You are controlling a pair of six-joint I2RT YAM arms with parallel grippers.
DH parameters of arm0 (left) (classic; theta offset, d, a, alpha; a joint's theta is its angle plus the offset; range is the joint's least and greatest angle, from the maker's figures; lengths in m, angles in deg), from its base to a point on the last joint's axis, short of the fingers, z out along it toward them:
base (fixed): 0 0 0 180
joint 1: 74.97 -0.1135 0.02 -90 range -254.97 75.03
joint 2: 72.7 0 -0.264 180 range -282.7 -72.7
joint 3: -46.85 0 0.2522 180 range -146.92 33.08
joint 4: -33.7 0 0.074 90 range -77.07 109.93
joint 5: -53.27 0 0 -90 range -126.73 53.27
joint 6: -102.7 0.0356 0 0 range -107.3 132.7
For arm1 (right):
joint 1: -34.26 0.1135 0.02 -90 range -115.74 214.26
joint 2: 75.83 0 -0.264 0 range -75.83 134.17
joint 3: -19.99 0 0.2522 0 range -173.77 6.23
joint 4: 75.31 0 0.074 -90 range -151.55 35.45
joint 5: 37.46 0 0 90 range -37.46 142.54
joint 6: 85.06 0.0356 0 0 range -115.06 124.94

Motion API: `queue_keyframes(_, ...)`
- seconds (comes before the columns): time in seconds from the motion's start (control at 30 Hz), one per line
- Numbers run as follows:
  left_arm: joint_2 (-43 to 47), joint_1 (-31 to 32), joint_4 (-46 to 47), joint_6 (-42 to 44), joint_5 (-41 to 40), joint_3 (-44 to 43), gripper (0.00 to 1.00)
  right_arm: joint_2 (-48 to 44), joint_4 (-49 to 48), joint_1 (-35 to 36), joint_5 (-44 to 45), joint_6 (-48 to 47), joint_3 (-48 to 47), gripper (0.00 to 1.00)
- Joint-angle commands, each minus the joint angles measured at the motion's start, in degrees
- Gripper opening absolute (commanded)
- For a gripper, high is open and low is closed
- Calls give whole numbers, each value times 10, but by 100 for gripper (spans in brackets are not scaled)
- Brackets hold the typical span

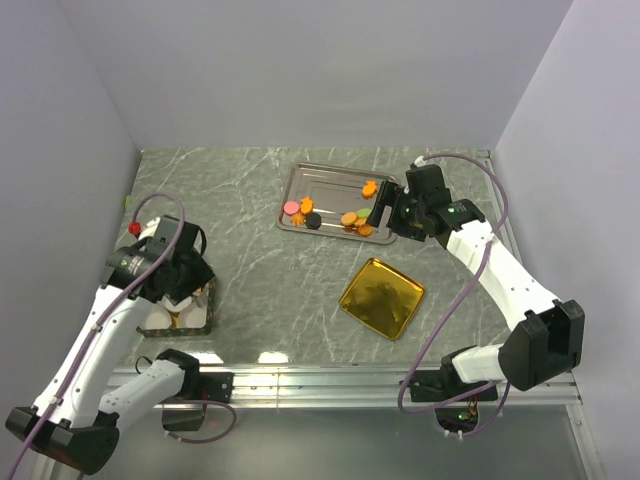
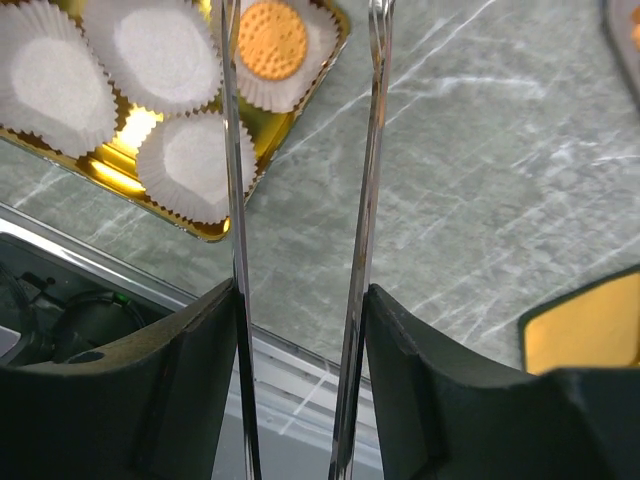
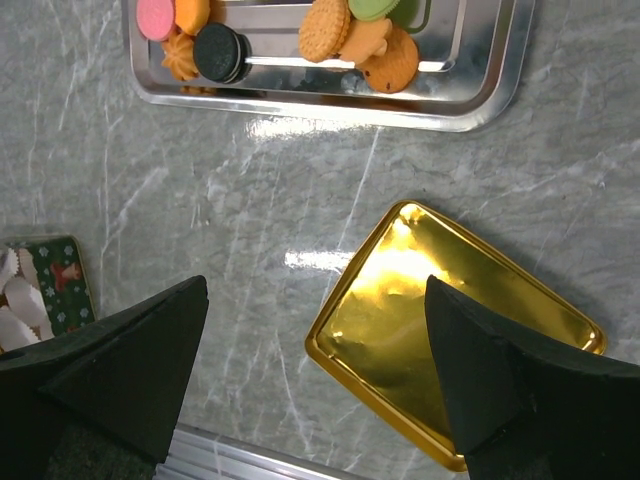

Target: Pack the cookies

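Note:
The cookies (image 1: 349, 219) lie in a silver tray (image 1: 320, 180) at the back centre: several orange ones, a pink one (image 3: 155, 17), a green one (image 3: 375, 8) and a black sandwich one (image 3: 220, 52). One orange cookie (image 2: 272, 40) sits in a white paper cup inside the gold-lined tin (image 2: 200, 225). My left gripper (image 2: 302, 290) holds thin metal tongs (image 2: 365, 150), whose arms stand apart with nothing between them, above the tin (image 1: 190, 315). My right gripper (image 3: 315, 290) is open and empty, hovering at the tray's right end (image 1: 383, 205).
The tin's gold lid (image 1: 381, 297) lies upside down on the marble table in front of the tray; it also shows in the right wrist view (image 3: 450, 330). Several empty paper cups (image 2: 55, 80) fill the tin. The aluminium rail (image 1: 320, 380) runs along the near edge.

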Motion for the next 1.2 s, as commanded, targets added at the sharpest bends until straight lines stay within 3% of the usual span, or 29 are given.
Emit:
queue_keyframes(0.0, -7, -3, -6, 22, -21, -80, 56, -1, 1, 3, 16, -10, -32, 95)
queue_keyframes(0.13, -64, -2, 10, 65, -16, -152, 56, -6, 5, 3, 22, -13, -31, 95)
queue_keyframes(0.43, -220, 19, 178, 134, 92, -216, 56, -37, 30, 3, 25, -9, -24, 95)
queue_keyframes(0.63, -376, 101, 199, 149, 92, -333, 55, -42, 92, 3, 36, -4, -22, 96)
queue_keyframes(0.83, -455, 126, 238, 154, 138, -379, 55, -77, 111, 2, 46, -1, -10, 100)
queue_keyframes(1.17, -561, 151, 206, 180, 149, -449, 55, -138, 119, 2, 64, 20, 34, 100)
